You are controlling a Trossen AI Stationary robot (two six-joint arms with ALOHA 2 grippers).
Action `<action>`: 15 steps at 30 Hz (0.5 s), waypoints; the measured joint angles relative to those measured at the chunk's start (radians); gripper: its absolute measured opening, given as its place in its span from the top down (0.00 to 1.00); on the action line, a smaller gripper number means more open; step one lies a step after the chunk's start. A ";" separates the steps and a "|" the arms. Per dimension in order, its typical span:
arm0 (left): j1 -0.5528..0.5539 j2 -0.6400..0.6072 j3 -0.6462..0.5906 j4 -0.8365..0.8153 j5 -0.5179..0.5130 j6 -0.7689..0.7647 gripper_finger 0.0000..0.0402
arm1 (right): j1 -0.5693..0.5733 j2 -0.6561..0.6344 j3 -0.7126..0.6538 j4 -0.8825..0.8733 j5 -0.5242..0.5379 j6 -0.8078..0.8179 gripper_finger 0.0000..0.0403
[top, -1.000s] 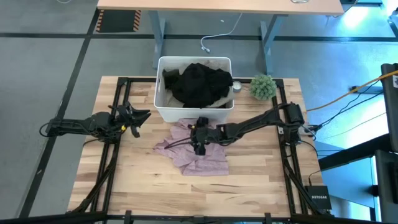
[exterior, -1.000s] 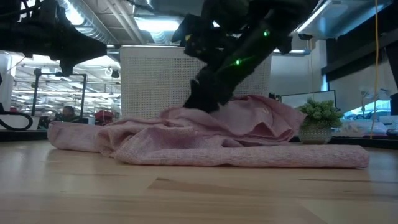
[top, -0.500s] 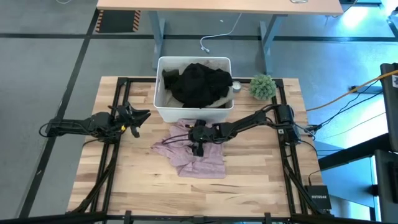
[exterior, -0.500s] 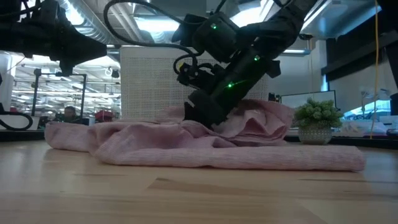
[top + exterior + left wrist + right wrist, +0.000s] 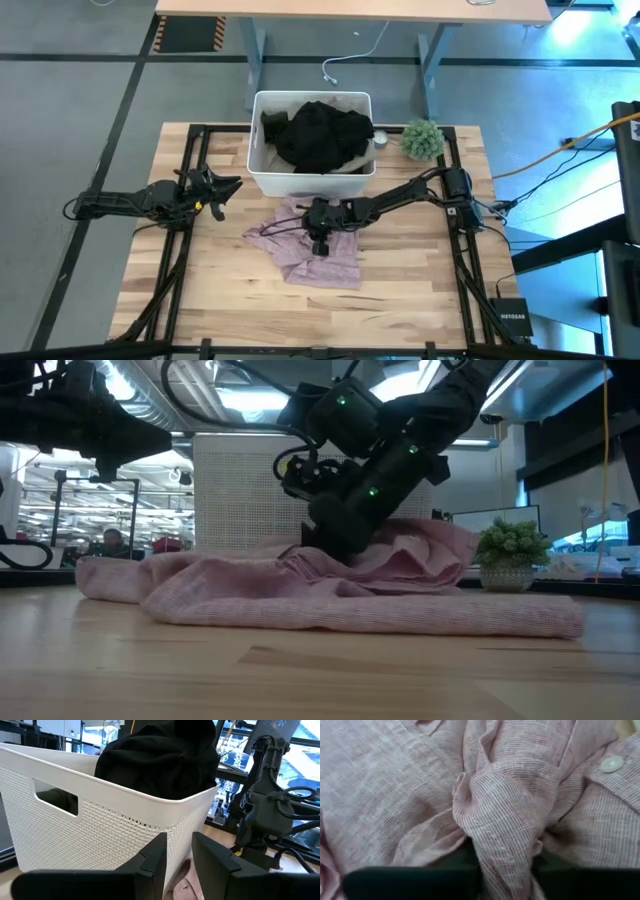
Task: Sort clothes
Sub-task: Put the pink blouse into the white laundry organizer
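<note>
Right gripper (image 5: 320,243) sits low on the pink shirt (image 5: 318,255), and we see a ridge of its cloth pinched between the two fingers in the right wrist view, so we take it as clamped on the fabric. Around that gripper the shirt spreads flat over the table (image 5: 420,300), bunched into folds just under the wrist and trailing out on both sides in the low view. We judge the pinch is taken on a raised fold because flat cloth offers nothing to grasp; a gathered ridge gives the fingers material on both sides.

Beyond the gripper, just past the shirt's far edge, stands the tub (image 5: 262,170), heaped with a black garment (image 5: 320,135) that rises above the rim; a strip of beige cloth (image 5: 362,150) shows at its edge. We think the shirt lies in front of the tub so that it can be sorted apart from that pile.

Our left gripper (image 5: 228,186) waits well off to the side, above the table, fingers slightly apart and pointing toward the tub.

The shirt is a thin, loosely woven, mottled pink weave with a pale button (image 5: 611,764) near the pinch; it creases softly and will likely drape and drag when lifted. The tub is rigid white plastic with perforated walls and a handle slot. A small plant (image 5: 423,138) stands beside it.
</note>
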 joint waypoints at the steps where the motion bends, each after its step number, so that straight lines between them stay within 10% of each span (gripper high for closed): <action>1: 0.000 0.000 0.000 0.000 0.000 0.000 0.79 | -0.003 0.000 0.004 -0.006 -0.007 0.001 0.86; 15: 0.000 0.000 0.000 -0.004 -0.014 0.022 0.79 | 0.001 -0.030 0.015 -0.024 -0.024 -0.070 0.86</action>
